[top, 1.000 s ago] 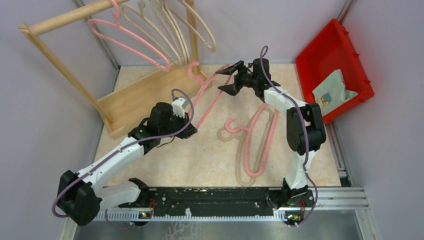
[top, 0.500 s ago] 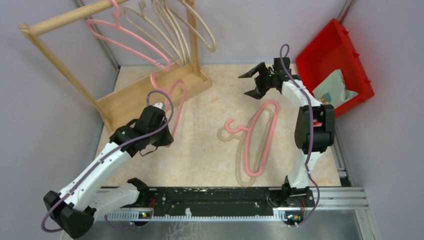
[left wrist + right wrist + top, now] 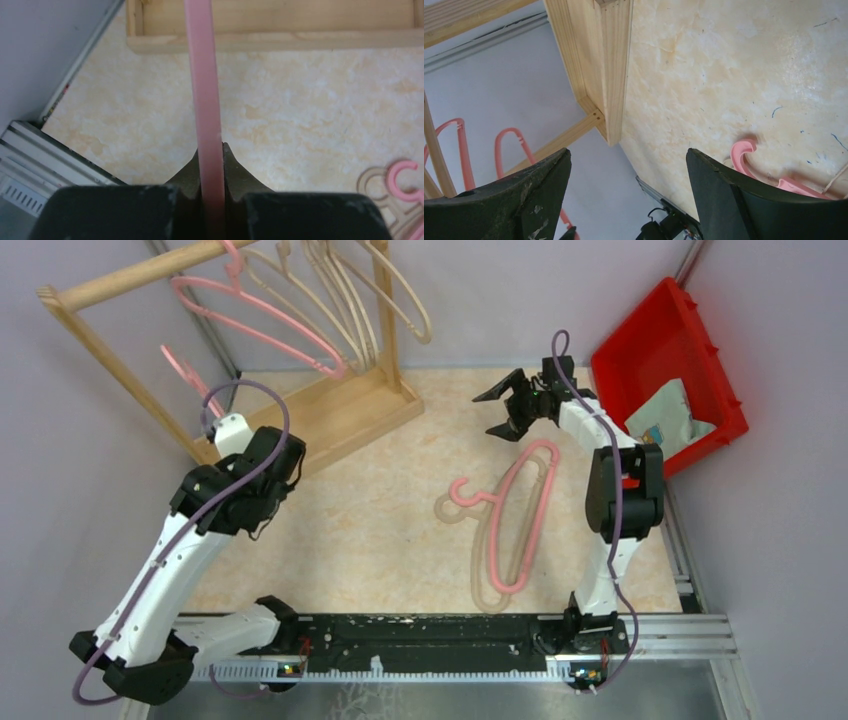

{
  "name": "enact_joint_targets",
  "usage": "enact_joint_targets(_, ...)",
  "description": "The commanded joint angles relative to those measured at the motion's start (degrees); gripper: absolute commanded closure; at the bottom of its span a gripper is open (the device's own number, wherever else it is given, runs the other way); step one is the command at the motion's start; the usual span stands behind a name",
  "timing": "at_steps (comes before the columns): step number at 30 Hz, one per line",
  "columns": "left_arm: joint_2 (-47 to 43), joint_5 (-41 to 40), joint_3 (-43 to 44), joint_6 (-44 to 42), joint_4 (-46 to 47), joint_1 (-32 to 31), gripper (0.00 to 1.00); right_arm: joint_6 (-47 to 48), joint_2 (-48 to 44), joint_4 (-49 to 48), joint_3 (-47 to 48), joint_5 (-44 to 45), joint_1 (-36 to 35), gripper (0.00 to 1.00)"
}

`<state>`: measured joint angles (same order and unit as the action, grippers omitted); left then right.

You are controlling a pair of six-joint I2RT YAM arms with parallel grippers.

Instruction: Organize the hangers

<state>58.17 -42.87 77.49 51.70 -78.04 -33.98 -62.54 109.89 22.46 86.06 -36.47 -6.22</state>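
Pinching a pink hanger (image 3: pixel 202 90) in the left gripper (image 3: pixel 211 151) by the rack (image 3: pixel 280 40); holding the right gripper (image 3: pixel 483 415) wide open

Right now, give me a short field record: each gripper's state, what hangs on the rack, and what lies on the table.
left gripper: shut on the held pink hanger, beside the wooden rack
right gripper: open, holding nothing
on rack: hung pink hanger, several beige hangers
on table: loose pink hanger lying on the loose beige hanger
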Motion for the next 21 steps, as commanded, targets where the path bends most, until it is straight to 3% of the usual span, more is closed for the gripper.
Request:
enact_joint_targets(1, 4.1, -11.8, 6.0, -2.5, -0.1, 0.1, 1.00, 0.6, 0.7, -1.9, 2.3, -1.8, 0.0, 0.15)
enact_joint_targets(14, 10.4, -15.1, 13.0, -26.5, 21.7, 3.5, 1.00, -0.2, 1.4, -2.8, 3.2, -2.7, 1.6, 0.15)
enact_joint_targets(21, 12.1, -9.3, 15.3, -36.0, 31.2, 10.3, 1.00, -0.6, 2.1, -3.5, 3.1, -3.3, 1.8, 0.15)
